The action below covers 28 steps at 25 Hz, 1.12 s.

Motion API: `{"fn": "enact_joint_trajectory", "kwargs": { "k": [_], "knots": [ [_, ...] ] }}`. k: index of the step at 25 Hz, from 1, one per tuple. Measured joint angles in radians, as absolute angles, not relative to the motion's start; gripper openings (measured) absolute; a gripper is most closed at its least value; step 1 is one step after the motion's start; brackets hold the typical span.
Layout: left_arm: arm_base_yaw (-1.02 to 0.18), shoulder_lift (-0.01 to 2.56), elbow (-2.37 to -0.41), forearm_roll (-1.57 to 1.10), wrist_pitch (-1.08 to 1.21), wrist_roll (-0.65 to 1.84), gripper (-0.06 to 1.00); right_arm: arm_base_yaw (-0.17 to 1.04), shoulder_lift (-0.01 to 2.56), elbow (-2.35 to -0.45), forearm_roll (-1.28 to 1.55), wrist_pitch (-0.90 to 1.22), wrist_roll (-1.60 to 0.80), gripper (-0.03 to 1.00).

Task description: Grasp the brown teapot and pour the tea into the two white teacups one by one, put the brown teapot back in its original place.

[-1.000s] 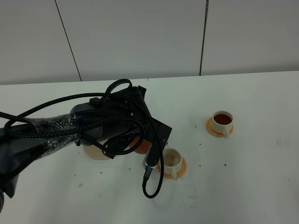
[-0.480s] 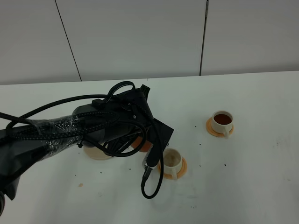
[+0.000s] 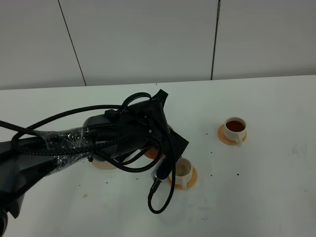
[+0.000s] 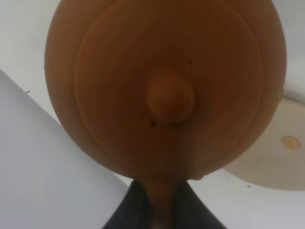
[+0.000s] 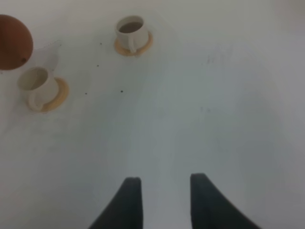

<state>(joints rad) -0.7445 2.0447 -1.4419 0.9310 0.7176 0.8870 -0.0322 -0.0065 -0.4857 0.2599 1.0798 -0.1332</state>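
The brown teapot (image 4: 167, 90) fills the left wrist view, lid knob toward the camera. My left gripper (image 4: 161, 202) is shut on its stubby handle. From the high camera only a sliver of the brown teapot (image 3: 151, 152) shows under the black left arm (image 3: 123, 136), held just left of the near white teacup (image 3: 183, 170). That cup's inside looks pale. The far white teacup (image 3: 235, 127) holds dark tea. The pale cream saucer (image 3: 102, 163) lies bare, left of the teapot. My right gripper (image 5: 164, 200) hangs open over bare table, away from both teacups (image 5: 35, 83) (image 5: 131, 29).
Each cup stands on a small orange saucer (image 3: 191, 178) (image 3: 223, 137). Thick black cables (image 3: 160, 195) loop off the left arm down beside the near cup. Dark specks dot the white table (image 3: 256, 187). A grey panelled wall runs behind the table.
The left arm has swung right with the teapot, away from the cream saucer and closer to the near cup. Both cups have stayed put.
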Motion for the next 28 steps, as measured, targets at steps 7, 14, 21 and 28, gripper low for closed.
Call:
{"fn": "enact_joint_trajectory", "kwargs": {
  "k": [7, 14, 21, 28],
  "knots": [
    [-0.755, 2.045, -1.442, 0.951, 0.722, 0.89, 0.17, -0.032, -0.007, -0.486, 0.26, 1.08, -0.133, 0.24],
    [-0.771, 2.058, -1.442, 0.997, 0.746, 0.891, 0.17, -0.032, -0.007, -0.486, 0.26, 1.08, -0.133, 0.24],
    [-0.791, 2.073, -1.442, 1.031, 0.762, 0.892, 0.17, -0.032, -0.007, -0.486, 0.26, 1.08, -0.133, 0.24],
    [-0.801, 2.073, -1.442, 1.067, 0.762, 0.901, 0.17, -0.032, -0.007, -0.486, 0.26, 1.08, -0.133, 0.24]
  ]
}}
